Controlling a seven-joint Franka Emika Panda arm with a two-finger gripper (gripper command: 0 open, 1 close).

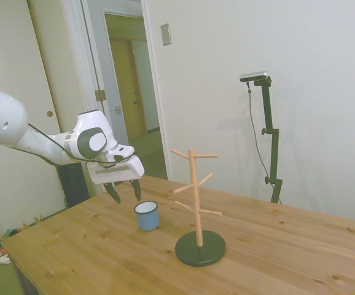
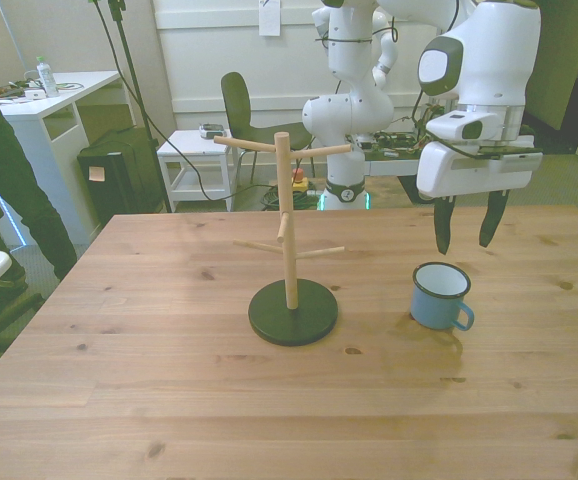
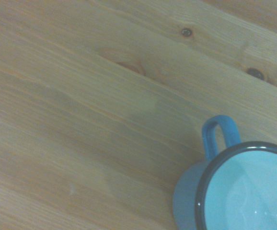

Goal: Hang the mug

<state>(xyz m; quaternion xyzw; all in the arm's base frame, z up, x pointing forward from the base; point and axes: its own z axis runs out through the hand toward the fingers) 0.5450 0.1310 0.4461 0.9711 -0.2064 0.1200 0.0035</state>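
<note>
So far nothing is hung: I see the table (image 2: 169, 400) bearing the bare peg tree (image 2: 287, 240), my gripper (image 2: 466, 238) hovering empty with fingers spread, and the mug (image 2: 439, 296) standing upright below it, ungrasped.

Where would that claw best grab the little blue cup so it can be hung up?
Probably the mug rim, from above: it stands upright, mouth open, and the open gripper hangs just over it. That leaves the handle free for a peg.
</note>
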